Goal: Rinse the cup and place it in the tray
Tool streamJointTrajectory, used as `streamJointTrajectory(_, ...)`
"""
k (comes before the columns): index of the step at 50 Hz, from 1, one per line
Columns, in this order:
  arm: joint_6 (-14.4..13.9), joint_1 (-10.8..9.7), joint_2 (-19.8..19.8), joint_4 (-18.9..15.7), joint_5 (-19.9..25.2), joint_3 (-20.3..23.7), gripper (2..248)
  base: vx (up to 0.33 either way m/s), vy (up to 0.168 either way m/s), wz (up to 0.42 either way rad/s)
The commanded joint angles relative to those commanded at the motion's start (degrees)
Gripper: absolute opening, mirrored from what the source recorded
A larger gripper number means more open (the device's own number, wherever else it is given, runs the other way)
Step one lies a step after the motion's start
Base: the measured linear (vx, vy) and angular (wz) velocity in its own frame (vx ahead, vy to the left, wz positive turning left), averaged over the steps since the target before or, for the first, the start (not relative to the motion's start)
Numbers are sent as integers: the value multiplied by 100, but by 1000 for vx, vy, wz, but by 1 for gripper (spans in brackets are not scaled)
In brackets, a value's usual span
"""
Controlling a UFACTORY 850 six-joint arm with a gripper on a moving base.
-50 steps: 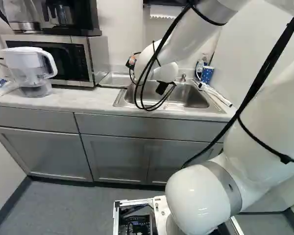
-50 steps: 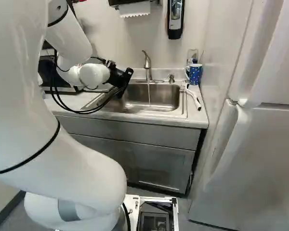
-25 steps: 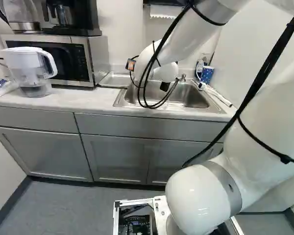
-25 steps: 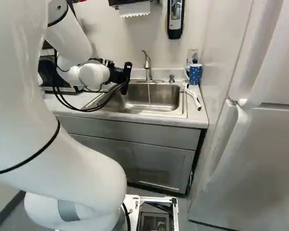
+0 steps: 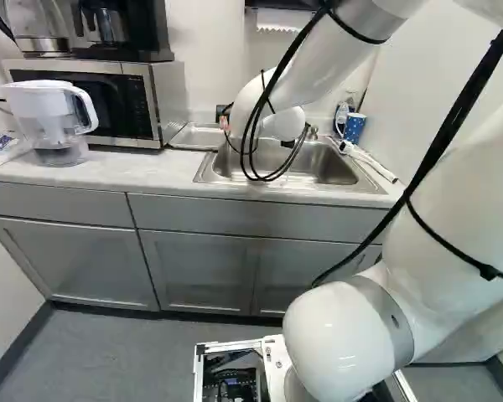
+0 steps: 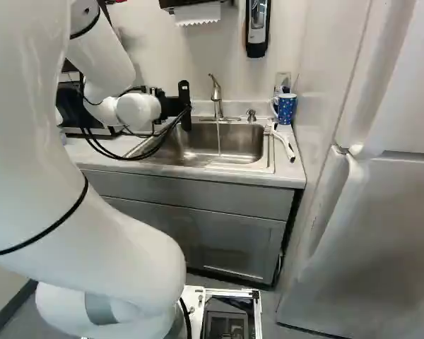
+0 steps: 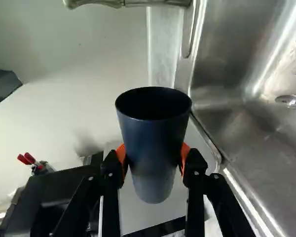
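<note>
Cup [image 7: 155, 148] sits clasped in the gripper [image 7: 153, 155], near the left of the sink [image 6: 247, 167] — water runs; rinsing seems likely done — placing it in the tray [image 5: 197, 136] remains.

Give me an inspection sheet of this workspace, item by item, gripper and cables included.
Surface: countertop with inset sink; water running from faucet.
Job's things: dark blue cup, held, mouth toward the wrist camera; tray: nothing seen that is surely it.
Clutter: pitcher, brush, spotted mug.
Gripper: shut on the cup, orange pads either side.
Cables: black, looped beside the wrist.
Surroundings: microwave behind pitcher; refrigerator right of sink.
</note>
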Motion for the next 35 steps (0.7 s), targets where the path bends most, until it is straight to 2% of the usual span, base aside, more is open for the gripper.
streamJointTrajectory(35,-2111,0,0,0,0,0,122,0,0,0)
